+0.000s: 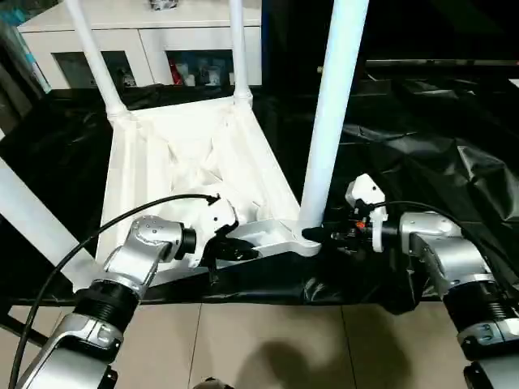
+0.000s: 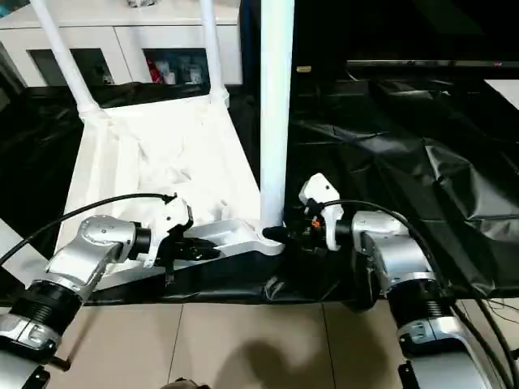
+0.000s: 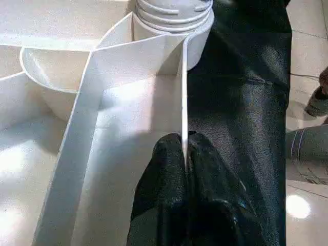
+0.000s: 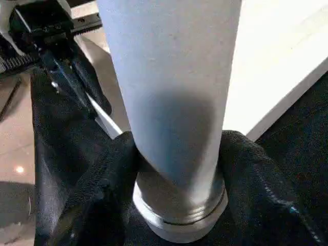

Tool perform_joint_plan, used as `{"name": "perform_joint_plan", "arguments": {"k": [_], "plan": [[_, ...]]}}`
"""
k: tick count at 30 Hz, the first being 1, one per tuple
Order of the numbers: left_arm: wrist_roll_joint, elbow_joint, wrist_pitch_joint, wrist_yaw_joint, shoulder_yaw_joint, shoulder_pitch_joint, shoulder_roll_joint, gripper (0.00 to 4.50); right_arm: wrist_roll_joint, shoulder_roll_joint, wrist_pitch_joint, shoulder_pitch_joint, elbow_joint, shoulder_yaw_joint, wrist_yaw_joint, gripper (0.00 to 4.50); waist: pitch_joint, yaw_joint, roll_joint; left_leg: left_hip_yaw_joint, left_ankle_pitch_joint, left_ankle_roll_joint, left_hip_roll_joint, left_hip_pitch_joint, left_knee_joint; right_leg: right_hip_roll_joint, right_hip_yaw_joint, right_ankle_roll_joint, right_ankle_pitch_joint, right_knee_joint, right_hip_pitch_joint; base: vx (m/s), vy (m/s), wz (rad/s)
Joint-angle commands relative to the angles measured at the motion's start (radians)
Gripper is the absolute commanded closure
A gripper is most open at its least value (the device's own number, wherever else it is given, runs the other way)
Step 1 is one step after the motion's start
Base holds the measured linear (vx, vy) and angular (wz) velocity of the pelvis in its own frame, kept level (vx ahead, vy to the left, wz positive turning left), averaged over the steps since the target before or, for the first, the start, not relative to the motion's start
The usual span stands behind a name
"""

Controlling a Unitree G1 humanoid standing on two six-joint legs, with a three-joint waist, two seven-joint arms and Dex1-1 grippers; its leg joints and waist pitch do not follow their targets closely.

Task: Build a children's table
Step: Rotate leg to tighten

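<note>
The white tabletop (image 1: 195, 154) lies upside down on black cloth, ribbed underside up. Two legs stand in its far sockets, one on the left (image 1: 93, 57) and one on the right (image 1: 238, 49). A third leg (image 1: 32, 219) slants out at the near left. The fourth leg (image 1: 332, 105) stands upright in the near right corner socket (image 1: 293, 237). My right gripper (image 1: 312, 235) is at this leg's base, with its black fingers (image 4: 102, 189) pressed against both sides of the tube. My left gripper (image 3: 184, 141) is shut on the thin near rim wall (image 3: 183, 87) of the tabletop, left of that socket.
A white cabinet (image 1: 146, 40) with glass doors stands behind the tabletop. Crumpled black cloth (image 1: 422, 162) covers the work surface out to the right. Its front edge (image 1: 268, 293) drops to a tiled floor (image 1: 268, 340) just below my forearms.
</note>
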Motion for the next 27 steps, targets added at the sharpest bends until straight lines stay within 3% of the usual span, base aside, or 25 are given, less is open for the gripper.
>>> {"name": "perform_joint_plan", "arguments": {"k": [1, 5, 6, 8, 11, 13, 14, 15, 17, 18, 19, 20, 22, 26, 27], "plan": [[-0.006, -0.015, 0.006, -0.004, -0.012, 0.003, -0.016, 4.50, 0.016, 0.023, 0.000, 0.003, -0.002, -0.008, -0.008, 2.40, -0.070, -0.002, -0.018, -0.021, -0.192, 0.059, 0.051, 0.028, -0.069, -0.055, 0.036, -0.244, -0.174, -0.064, 0.045, 0.000, 0.000, 0.00], [-0.006, -0.013, 0.011, 0.004, -0.014, -0.001, -0.028, 4.50, 0.019, 0.037, -0.004, 0.037, -0.017, -0.009, -0.016, 2.47, -0.070, -0.003, -0.018, -0.021, -0.207, 0.051, 0.051, 0.029, -0.071, -0.057, 0.037, -0.234, -0.200, -0.068, 0.044, 0.000, 0.000, 0.00], [-0.005, -0.011, 0.011, 0.006, -0.015, -0.002, -0.030, 4.50, 0.020, 0.040, -0.002, 0.047, -0.025, -0.008, -0.019, 2.47, -0.070, -0.002, -0.013, -0.022, -0.209, 0.049, 0.052, 0.030, -0.071, -0.057, 0.037, -0.234, -0.202, -0.067, 0.043, 0.000, 0.000, 0.00], [-0.001, -0.006, 0.012, 0.015, -0.014, -0.006, -0.034, 4.50, 0.023, 0.045, -0.001, 0.054, -0.030, -0.011, -0.030, 2.49, -0.071, -0.002, -0.016, -0.022, -0.208, 0.047, 0.052, 0.030, -0.072, -0.055, 0.037, -0.234, -0.189, -0.066, 0.044, 0.000, 0.000, 0.00], [0.030, 0.047, 0.013, 0.116, -0.006, -0.038, -0.072, 4.50, 0.006, 0.084, -0.001, 0.063, -0.011, -0.041, -0.163, 2.50, -0.067, -0.004, -0.017, -0.021, -0.224, 0.042, 0.052, 0.033, -0.073, -0.055, 0.038, -0.234, -0.207, -0.071, 0.039, 0.000, 0.000, 0.00], [0.053, 0.092, 0.014, 0.197, -0.001, -0.065, -0.103, 4.50, -0.025, 0.117, -0.007, 0.056, 0.029, -0.059, -0.286, 2.50, -0.065, -0.008, -0.018, -0.023, -0.257, 0.019, 0.048, 0.036, -0.077, -0.059, 0.039, -0.219, -0.275, -0.080, 0.040, 0.000, 0.000, 0.00], [0.075, 0.148, 0.023, 0.302, 0.008, -0.097, -0.144, 4.50, -0.039, 0.162, 0.005, 0.049, 0.067, -0.086, -0.415, 2.50, -0.062, -0.014, -0.018, -0.023, -0.263, 0.006, 0.046, 0.033, -0.079, -0.057, 0.039, -0.205, -0.305, -0.083, 0.038, 0.000, 0.000, 0.00], [0.087, 0.183, 0.028, 0.367, 0.014, -0.118, -0.169, 4.50, -0.044, 0.189, 0.015, 0.045, 0.088, -0.103, -0.489, 2.50, -0.057, -0.015, -0.010, -0.024, -0.301, -0.007, 0.046, 0.040, -0.082, -0.057, 0.039, -0.197, -0.351, -0.089, 0.032, 0.000, 0.000, 0.00], [0.094, 0.231, 0.035, 0.456, 0.029, -0.148, -0.207, 4.50, -0.045, 0.234, 0.032, 0.038, 0.113, -0.135, -0.598, 2.51, -0.052, -0.022, -0.014, -0.033, -0.403, -0.046, 0.042, 0.056, -0.085, -0.064, 0.034, -0.143, -0.525, -0.110, 0.029, 0.000, 0.000, 0.00], [0.094, 0.231, 0.035, 0.456, 0.029, -0.148, -0.207, 4.50, -0.045, 0.234, 0.032, 0.038, 0.113, -0.135, -0.598, 2.51, -0.052, -0.023, -0.016, -0.034, -0.410, -0.045, 0.042, 0.057, -0.086, -0.064, 0.034, -0.135, -0.537, -0.114, 0.029, 0.000, 0.000, 0.00], [0.095, 0.251, 0.035, 0.495, 0.035, -0.162, -0.227, 4.50, -0.039, 0.260, 0.042, 0.032, 0.126, -0.155, -0.659, 2.52, -0.051, -0.024, -0.014, -0.038, -0.416, -0.041, 0.043, 0.053, -0.090, -0.064, 0.033, -0.121, -0.542, -0.116, 0.032, 0.000, 0.000, 0.00], [0.098, 0.299, 0.036, 0.575, 0.048, -0.201, -0.280, 4.50, -0.038, 0.329, 0.028, 0.012, 0.142, -0.188, -0.811, 2.52, -0.048, -0.030, -0.006, -0.035, -0.438, -0.049, 0.041, 0.060, -0.091, -0.059, 0.034, -0.114, -0.552, -0.123, 0.020, 0.000, 0.000, 0.00], [0.100, 0.320, 0.029, 0.603, 0.051, -0.217, -0.299, 4.50, -0.033, 0.357, 0.032, 0.002, 0.149, -0.199, -0.857, 2.52, -0.052, -0.035, -0.010, -0.041, -0.455, -0.056, 0.040, 0.063, -0.095, -0.060, 0.030, -0.109, -0.548, -0.124, 0.027, 0.000, 0.000, 0.00], [0.133, 0.370, -0.063, 0.571, 0.016, -0.246, -0.314, 4.50, -0.083, 0.386, -0.018, -0.009, 0.118, -0.134, -0.811, 2.52, -0.058, -0.036, -0.008, -0.042, -0.422, -0.038, 0.044, 0.052, -0.107, -0.060, 0.030, -0.120, -0.424, -0.119, 0.040, 0.000, 0.000, 0.00], [0.134, 0.371, -0.069, 0.560, 0.013, -0.245, -0.309, 4.50, -0.084, 0.383, -0.025, -0.004, 0.108, -0.130, -0.803, 2.17, -0.059, -0.036, -0.009, -0.040, -0.418, -0.035, 0.045, 0.053, -0.107, -0.060, 0.031, -0.126, -0.407, -0.119, 0.039, 0.000, 0.000, 0.00]]}}
